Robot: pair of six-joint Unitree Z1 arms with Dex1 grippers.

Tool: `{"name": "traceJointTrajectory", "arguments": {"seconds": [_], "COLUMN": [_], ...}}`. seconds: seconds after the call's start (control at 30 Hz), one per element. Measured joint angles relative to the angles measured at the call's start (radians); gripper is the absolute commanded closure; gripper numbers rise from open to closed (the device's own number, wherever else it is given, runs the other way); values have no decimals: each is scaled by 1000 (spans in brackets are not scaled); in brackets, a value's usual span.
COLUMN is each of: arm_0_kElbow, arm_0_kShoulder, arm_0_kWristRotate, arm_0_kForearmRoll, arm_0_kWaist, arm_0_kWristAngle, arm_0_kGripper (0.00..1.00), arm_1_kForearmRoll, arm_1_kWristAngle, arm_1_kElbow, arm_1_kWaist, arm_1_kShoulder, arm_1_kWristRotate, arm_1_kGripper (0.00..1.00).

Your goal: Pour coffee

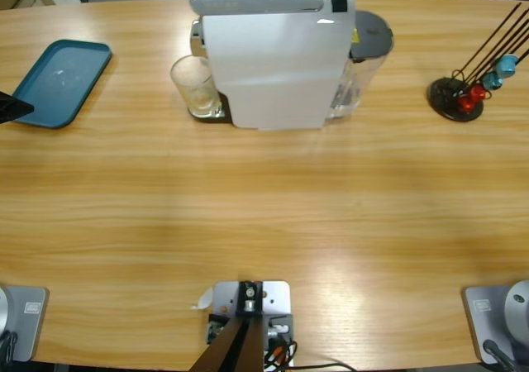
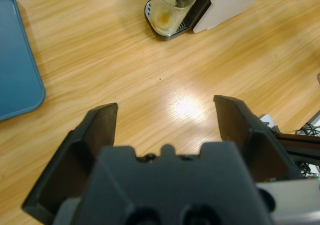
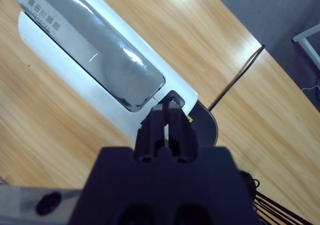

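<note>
A white coffee machine (image 1: 273, 66) with a silver lid stands at the table's far middle. A clear glass (image 1: 196, 85) sits on the machine's drip tray and holds a little brownish liquid at the bottom (image 2: 165, 17). My left gripper (image 2: 165, 107) is open and empty, hovering over bare wood some way from the glass (image 2: 172, 5). In the high view its black tip (image 1: 12, 107) shows at the far left edge. My right gripper (image 3: 167, 105) is shut, its jaws pressed together with the tips over the dark end of the machine's top (image 3: 175, 97), just past the silver lid (image 3: 90, 55).
A blue tray (image 1: 59, 83) lies at the far left, beside the left gripper, with its edge (image 2: 15, 75) in the left wrist view. A black capsule stand (image 1: 456, 97) with red and blue capsules is at the far right. A clear water tank (image 1: 368, 45) with a grey lid sits at the machine's right side.
</note>
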Motion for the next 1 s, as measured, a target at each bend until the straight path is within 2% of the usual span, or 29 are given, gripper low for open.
{"name": "traceJointTrajectory", "arguments": {"seconds": [1.0], "arm_0_kElbow": [0], "arm_0_kShoulder": [37], "arm_0_kWristRotate": [0], "arm_0_kForearmRoll": [0], "arm_0_kWaist": [0], "arm_0_kWristAngle": [-2], "arm_0_kGripper": [182], "arm_1_kForearmRoll": [2], "arm_1_kWristAngle": [25], "arm_1_kElbow": [-5], "arm_1_kWaist": [-54], "arm_1_kShoulder": [51], "arm_1_kWristRotate": [-10], "arm_1_kGripper": [1000]}}
